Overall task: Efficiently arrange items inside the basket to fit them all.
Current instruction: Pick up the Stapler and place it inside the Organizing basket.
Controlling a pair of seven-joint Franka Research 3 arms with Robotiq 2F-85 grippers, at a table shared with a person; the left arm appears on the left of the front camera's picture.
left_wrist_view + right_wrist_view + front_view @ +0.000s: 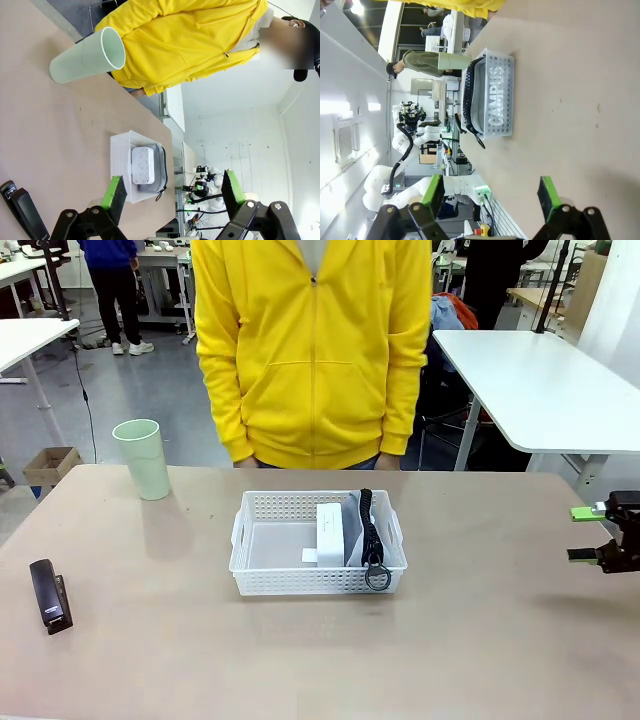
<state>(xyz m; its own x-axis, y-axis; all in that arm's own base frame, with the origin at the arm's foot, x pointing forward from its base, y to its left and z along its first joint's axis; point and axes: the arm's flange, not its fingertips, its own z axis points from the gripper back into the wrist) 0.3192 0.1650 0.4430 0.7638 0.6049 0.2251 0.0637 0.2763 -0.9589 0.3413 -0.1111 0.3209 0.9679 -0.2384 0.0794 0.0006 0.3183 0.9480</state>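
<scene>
On the table [480,640], the white basket [300,581] holds the grey pouch [371,525] and white device [330,532] side by side; the green cup [140,458] and black stapler [50,596] sit outside, toward the robot's left. The left gripper [172,195] and right gripper [583,534] hang empty, jaws spread wide.

White basket [300,580] w/ perforated lattice sides on pale tan table [480,640]; inside it a white boxy device [330,532] and a grey pouch [370,530] w/ black braided cord, white "CAMPUS" lettering seen thru the lattice in right wrist view. Left of basket: pale green tumbler [141,458], black stapler [48,595]. Behind basket: person's yellow hoodie [312,350]; right of basket: black right gripper [585,534] w/ green pads.
</scene>
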